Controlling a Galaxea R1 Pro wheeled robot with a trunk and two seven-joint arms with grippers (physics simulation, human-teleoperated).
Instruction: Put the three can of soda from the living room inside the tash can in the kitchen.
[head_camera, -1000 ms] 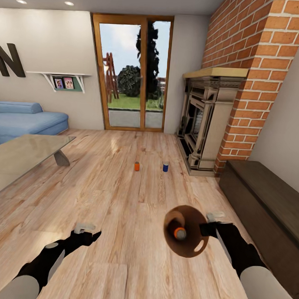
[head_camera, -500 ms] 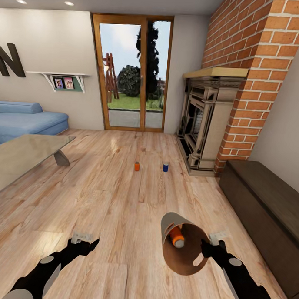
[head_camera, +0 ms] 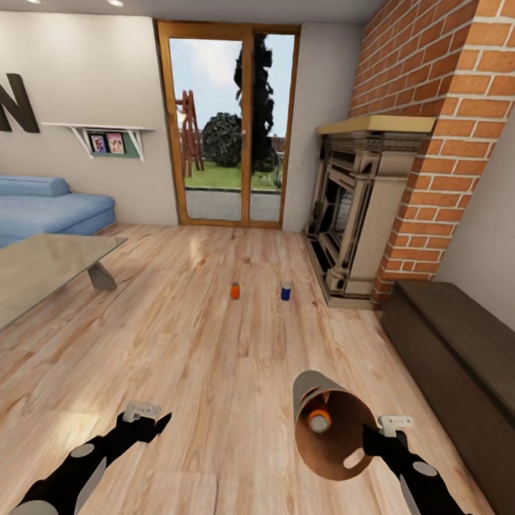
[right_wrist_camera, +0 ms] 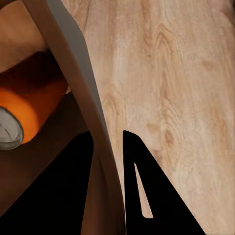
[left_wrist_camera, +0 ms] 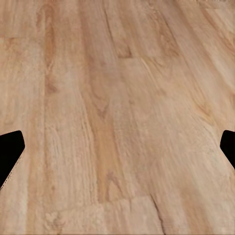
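- Your left tool (head_camera: 147,413) hangs low over the plank floor (head_camera: 209,345), and in the left wrist view its dark fingertips (left_wrist_camera: 11,149) stand wide apart with nothing between them.
- The glass coffee surface (head_camera: 32,266) and the blue sofa (head_camera: 42,207) sit at your far left and carry none of the cans.
- The orange can (head_camera: 235,290) and the blue can (head_camera: 285,290) stand upright on the floor well ahead, near each other, in front of the fireplace (head_camera: 357,217). They are small smooth metal cylinders, probably light and a little slippery; take each round the middle of its side wall, since a crooked pinch would likely tip it.
- The trash can (head_camera: 332,429) is tilted with its mouth towards you, and a third orange can (head_camera: 318,420) lies loose inside against the brown-orange lining. It can roll, so keep the mouth up.
- Your right tool (head_camera: 388,432) is clamped on the bin's rim; in the right wrist view the thin grey wall (right_wrist_camera: 78,98) runs between the fingers. The bin looks stiff and tapered, and may swing from that single edge hold.
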